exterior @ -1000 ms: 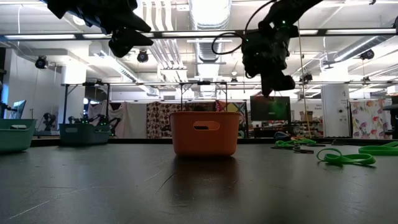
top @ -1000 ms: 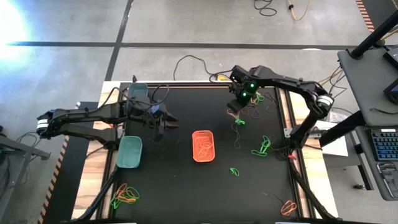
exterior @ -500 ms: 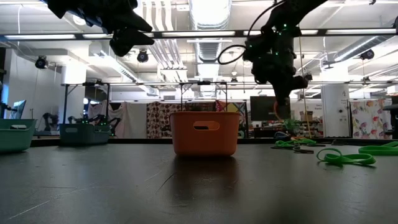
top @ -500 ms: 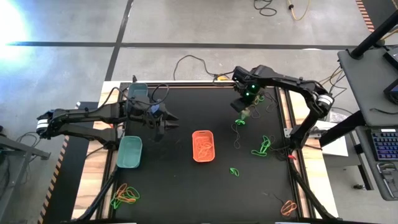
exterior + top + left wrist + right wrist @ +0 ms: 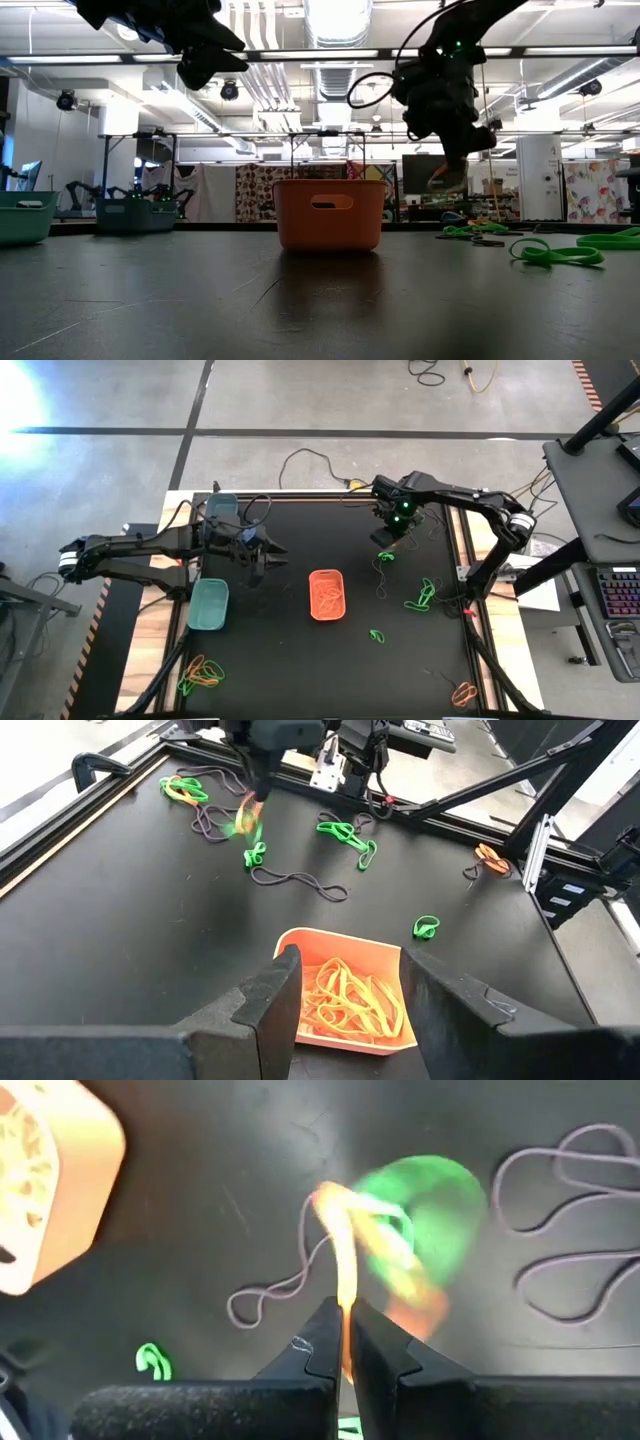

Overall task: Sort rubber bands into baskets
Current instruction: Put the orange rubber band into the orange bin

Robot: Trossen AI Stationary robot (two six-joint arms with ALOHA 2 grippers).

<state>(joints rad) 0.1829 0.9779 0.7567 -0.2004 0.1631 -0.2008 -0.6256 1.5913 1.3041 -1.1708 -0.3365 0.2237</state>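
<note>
My right gripper hangs above the table's far right part, shut on an orange rubber band. A blurred green band shows beside the orange one. My left gripper is open and empty, held high left of the orange basket, which holds orange bands. The light teal-green basket and the dark grey-teal basket stand at the table's left edge. Loose green bands and a purple-grey band lie on the table's right half. My right gripper pinches a strand of the orange band between its two fingertips. The fingers point down from above. The band hangs clear of the table and is blurred. Whether the green band is caught on it, I cannot tell.
More orange and green bands lie at the near left corner, and an orange one lies at the near right. A single green band lies near the orange basket. Cables run along the table's far edge.
My right gripper has come down lower over the bands on the table's far right part, staying shut. The orange band in it now shows blurred.
</note>
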